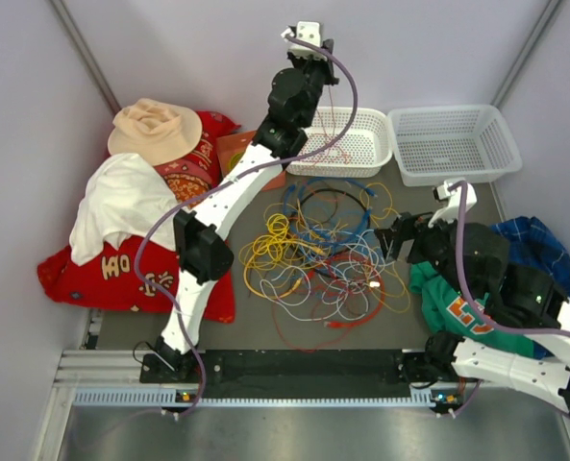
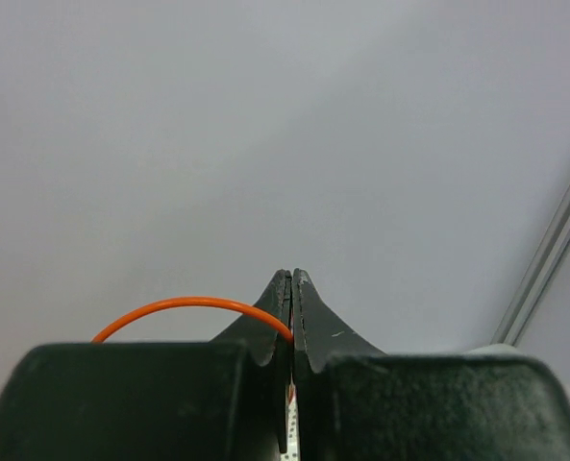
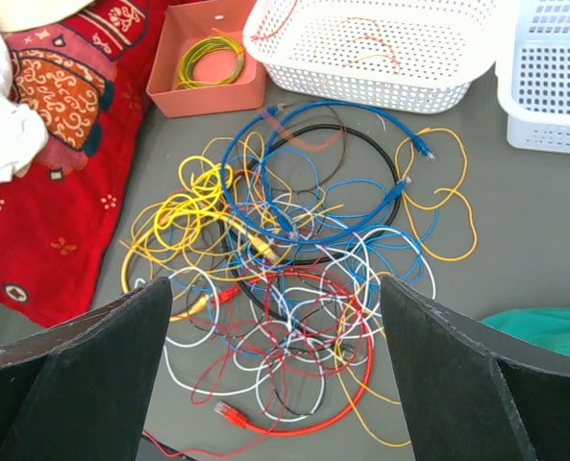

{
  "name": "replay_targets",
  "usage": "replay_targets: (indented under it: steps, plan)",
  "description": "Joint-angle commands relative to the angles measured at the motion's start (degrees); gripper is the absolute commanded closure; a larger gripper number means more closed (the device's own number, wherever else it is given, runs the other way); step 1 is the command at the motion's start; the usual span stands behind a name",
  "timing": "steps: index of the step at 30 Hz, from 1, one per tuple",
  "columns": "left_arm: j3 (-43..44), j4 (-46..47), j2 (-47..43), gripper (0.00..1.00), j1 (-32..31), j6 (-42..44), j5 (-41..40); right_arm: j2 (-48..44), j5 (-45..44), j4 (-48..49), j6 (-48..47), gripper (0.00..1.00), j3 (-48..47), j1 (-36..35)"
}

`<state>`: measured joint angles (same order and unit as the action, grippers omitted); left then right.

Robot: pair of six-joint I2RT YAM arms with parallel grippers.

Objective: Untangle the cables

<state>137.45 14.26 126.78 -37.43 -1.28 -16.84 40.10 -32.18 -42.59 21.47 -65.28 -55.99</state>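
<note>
The cables (image 1: 323,245) lie in a tangled pile of yellow, blue, black, white and red loops on the grey table; they also show in the right wrist view (image 3: 294,250). My left gripper (image 1: 309,34) is raised high at the back, above the white basket (image 1: 376,158). In the left wrist view it (image 2: 291,279) is shut on a thin orange cable (image 2: 188,305), which hangs down into the basket (image 1: 334,146). My right gripper (image 1: 390,240) is open and empty, at the pile's right edge; its view (image 3: 277,317) looks down on the pile from above.
A second white basket (image 1: 453,171) stands at the back right. A small orange box (image 3: 164,86) holds a green-yellow coiled ring (image 3: 208,62). Red cloth (image 1: 83,279), white cloth and a hat (image 1: 155,130) lie left. Green and blue clothes (image 1: 438,298) lie right.
</note>
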Motion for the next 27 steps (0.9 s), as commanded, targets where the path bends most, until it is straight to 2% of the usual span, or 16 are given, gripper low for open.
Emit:
replay_targets:
  steps: [1,4,9,12,17,23,27]
  plan:
    - [5.0,9.6,1.4,1.00,0.7,-1.0,2.1,0.3,-1.1,2.0,-1.6,0.12,-0.4,0.0]
    - [4.6,14.0,1.3,1.00,0.8,-0.8,2.7,0.3,-1.0,2.2,-1.6,0.12,0.0,-0.1]
    - [4.6,27.7,5.1,1.00,1.6,0.7,5.3,0.8,-0.3,2.9,-1.2,0.12,0.4,-0.1]
    - [6.8,32.2,9.5,1.00,3.8,-5.3,6.4,1.0,0.6,2.8,0.1,0.12,1.3,-0.1]
    - [7.7,30.9,15.5,1.00,7.3,-14.4,4.5,2.4,0.8,2.5,0.6,0.12,2.2,0.0]
    - [6.4,29.4,20.0,1.00,8.1,-18.0,6.5,5.1,1.9,4.5,-0.1,0.11,3.0,1.2]
    - [2.7,29.2,18.3,1.00,8.2,-19.0,7.1,6.1,3.6,4.7,0.9,0.11,3.8,2.1]
